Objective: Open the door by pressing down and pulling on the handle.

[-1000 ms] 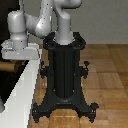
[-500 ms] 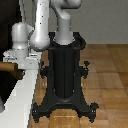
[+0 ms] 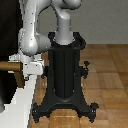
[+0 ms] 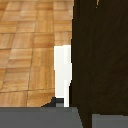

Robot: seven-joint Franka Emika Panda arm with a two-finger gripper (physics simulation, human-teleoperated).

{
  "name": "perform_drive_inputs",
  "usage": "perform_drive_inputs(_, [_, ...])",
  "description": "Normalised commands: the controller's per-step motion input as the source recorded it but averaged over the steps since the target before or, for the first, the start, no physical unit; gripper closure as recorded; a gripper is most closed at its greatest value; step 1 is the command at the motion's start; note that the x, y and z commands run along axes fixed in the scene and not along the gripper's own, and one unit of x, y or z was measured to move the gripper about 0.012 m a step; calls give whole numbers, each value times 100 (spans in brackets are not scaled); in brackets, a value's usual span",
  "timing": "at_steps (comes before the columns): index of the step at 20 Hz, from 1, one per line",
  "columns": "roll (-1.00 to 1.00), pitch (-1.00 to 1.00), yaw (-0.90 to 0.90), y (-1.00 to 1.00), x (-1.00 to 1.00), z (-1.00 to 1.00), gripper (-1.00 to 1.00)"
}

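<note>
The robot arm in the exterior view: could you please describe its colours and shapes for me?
The arm is glossy light grey to white, built of thick rounded tube links with bulging joints. It rises from a black column pedestal on a splayed black base. The gripper is a blocky grey-white unit. No cables, markings or labels are discernible at this resolution.

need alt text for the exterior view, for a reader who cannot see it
A white robot arm reaches toward the exterior view's left, its grey-white gripper at a brass-brown lever handle on a very dark brown door. The black pedestal stands on wood flooring.
</note>
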Motion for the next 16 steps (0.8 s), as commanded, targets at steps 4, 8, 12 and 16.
perform_drive_inputs(4, [0,0,0,50,0,0,100])
perform_drive_inputs(8, [0,0,0,100,0,0,100])
perform_drive_inputs(12, [0,0,0,100,0,0,100])
perform_drive_inputs(16, [0,0,0,100,0,0,100])
